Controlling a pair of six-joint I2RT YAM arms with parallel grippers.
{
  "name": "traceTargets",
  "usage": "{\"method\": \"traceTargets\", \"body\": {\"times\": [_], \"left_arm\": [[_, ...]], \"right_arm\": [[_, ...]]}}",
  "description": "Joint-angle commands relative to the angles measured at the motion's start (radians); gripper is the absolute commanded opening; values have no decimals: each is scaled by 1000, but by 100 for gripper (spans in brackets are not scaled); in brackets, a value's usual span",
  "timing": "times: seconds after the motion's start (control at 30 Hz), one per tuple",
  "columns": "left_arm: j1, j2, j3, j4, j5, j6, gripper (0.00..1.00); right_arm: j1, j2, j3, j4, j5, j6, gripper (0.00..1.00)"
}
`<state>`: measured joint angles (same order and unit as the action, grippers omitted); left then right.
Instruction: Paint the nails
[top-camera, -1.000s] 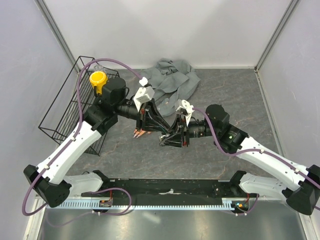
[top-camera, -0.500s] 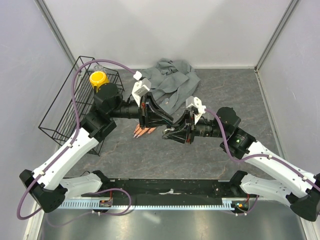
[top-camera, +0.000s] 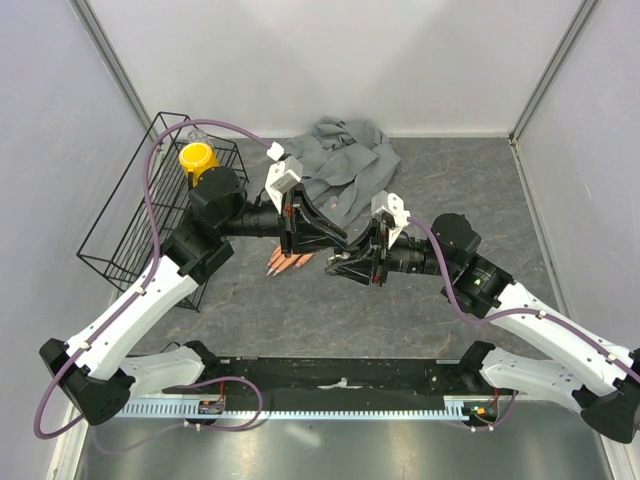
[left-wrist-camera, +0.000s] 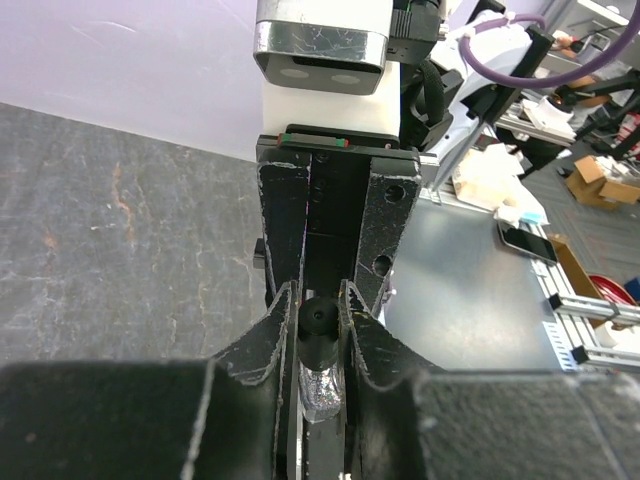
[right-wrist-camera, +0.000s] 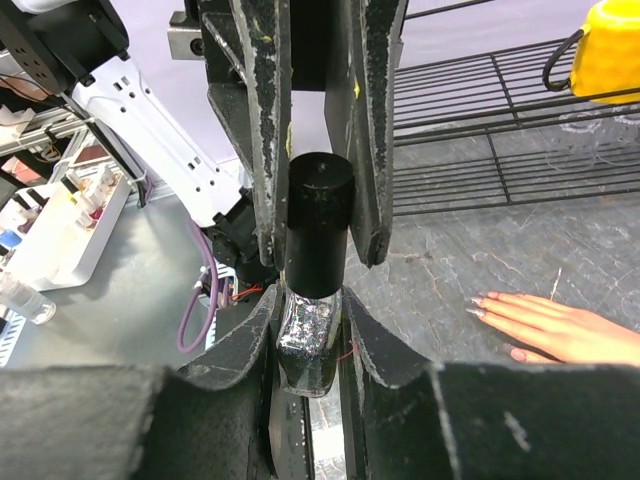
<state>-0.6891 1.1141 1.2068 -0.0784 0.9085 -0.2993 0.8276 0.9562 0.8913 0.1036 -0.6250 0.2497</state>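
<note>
Two grippers meet just right of the mannequin hand (top-camera: 288, 263): the right gripper (right-wrist-camera: 305, 330) pinches the glittery polish bottle (right-wrist-camera: 303, 345), the left gripper (left-wrist-camera: 318, 325) is clamped on its black cap (right-wrist-camera: 318, 225). The nails (right-wrist-camera: 476, 300), pale, tip the hand's fingers, which lie flat on the grey table (top-camera: 480, 200), opposite the grey sleeve (top-camera: 345, 165)

Above the grey tabletop (left-wrist-camera: 110, 220), the right gripper pinches a small glittery bottle (left-wrist-camera: 320, 388) with a black cap (left-wrist-camera: 317, 318), while the left gripper meets it head-on, fingertips nearly touching.
</note>
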Motion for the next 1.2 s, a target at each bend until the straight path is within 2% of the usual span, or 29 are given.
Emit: {"method": "traceTargets", "body": {"times": [0.0, 0.07, 0.23, 0.43, 0.57, 0.67, 0.77, 0.8, 0.87, 0.9, 0.97, 1.1, 1.13, 1.17], "left_arm": [[-9, -17, -39, -29, -54, 8, 2], [-9, -13, -36, -38, -98, -39, 2], [-20, -2, -32, -32, -66, -93, 2], [-20, 13, 2, -82, -68, -61, 2], [-21, 24, 33, -107, -62, -47, 2], [-20, 21, 34, -113, -62, -47, 6], [-20, 10, 56, -139, -83, -35, 16], [-20, 6, 62, -141, -94, -37, 26], [-20, -11, 77, -144, -128, -34, 38], [-20, -16, 83, -143, -140, -34, 48], [-18, -19, 123, -159, -177, -23, 57], [-15, -20, 197, -198, -214, -1, 64], [-15, -31, 206, -204, -218, 2, 81], [-13, -34, 215, -219, -230, 6, 82]], "right_arm": [[4, -60, 92, 194, 30, -15, 0], [4, -85, 75, 209, 54, -12, 0], [4, -116, 44, 260, 128, -4, 0], [4, -73, 69, 269, 53, 19, 0], [4, -76, 67, 268, 60, 19, 0], [4, -68, 72, 266, 50, 16, 0], [4, -53, 84, 242, 21, 7, 0], [4, -48, 86, 231, 9, 5, 0], [2, -39, 87, 211, -1, -4, 0], [4, -34, 87, 208, -16, -3, 0], [4, -22, 86, 190, -34, -10, 0], [4, -16, 81, 154, -35, -30, 0], [2, -16, 83, 128, -32, -38, 0], [4, -16, 84, 111, -24, -56, 0]]}}
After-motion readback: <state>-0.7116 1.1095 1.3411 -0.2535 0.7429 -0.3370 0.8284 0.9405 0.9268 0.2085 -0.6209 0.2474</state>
